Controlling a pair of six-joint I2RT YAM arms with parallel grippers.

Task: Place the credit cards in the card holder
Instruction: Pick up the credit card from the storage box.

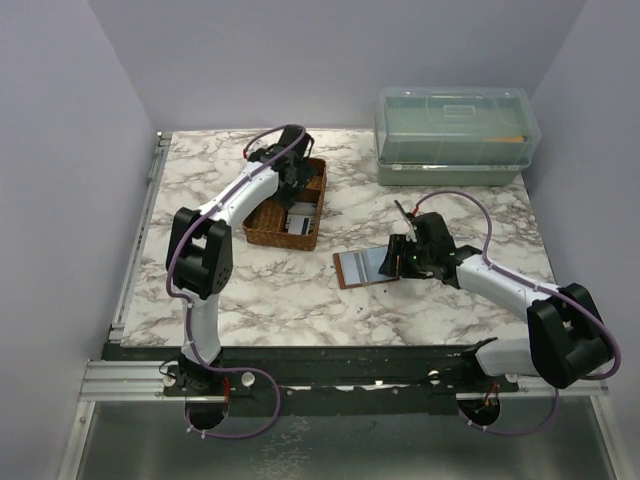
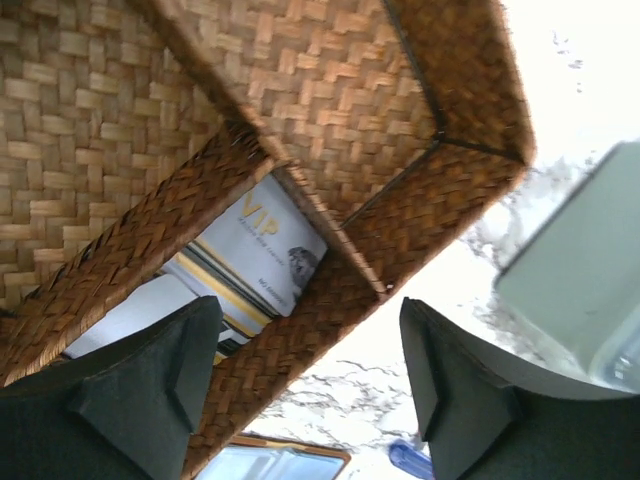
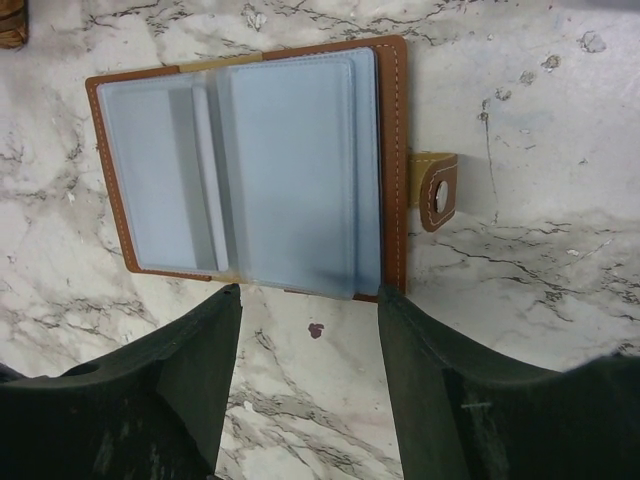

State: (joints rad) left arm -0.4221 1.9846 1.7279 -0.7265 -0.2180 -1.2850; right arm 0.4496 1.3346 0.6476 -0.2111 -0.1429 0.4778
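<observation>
The credit cards (image 2: 262,252) lie stacked in one compartment of a woven basket (image 2: 330,120); the top card is pale with "VIP" printed on it. They also show as pale cards (image 1: 300,219) from above. My left gripper (image 2: 310,350) hangs open over the basket's edge, with the basket wall below the gap between its fingers and nothing held. The card holder (image 3: 250,165) lies opened flat on the marble, brown with clear bluish pockets and a snap tab (image 3: 438,190). My right gripper (image 3: 308,310) stands open at the holder's near edge; from above the gripper (image 1: 404,256) sits just right of the card holder (image 1: 362,267).
The brown divided basket (image 1: 262,236) stands at the table's middle left. A green lidded plastic box (image 1: 455,135) stands at the back right. In the left wrist view a small blue thing (image 2: 410,460) lies on the marble near the card holder (image 2: 270,465).
</observation>
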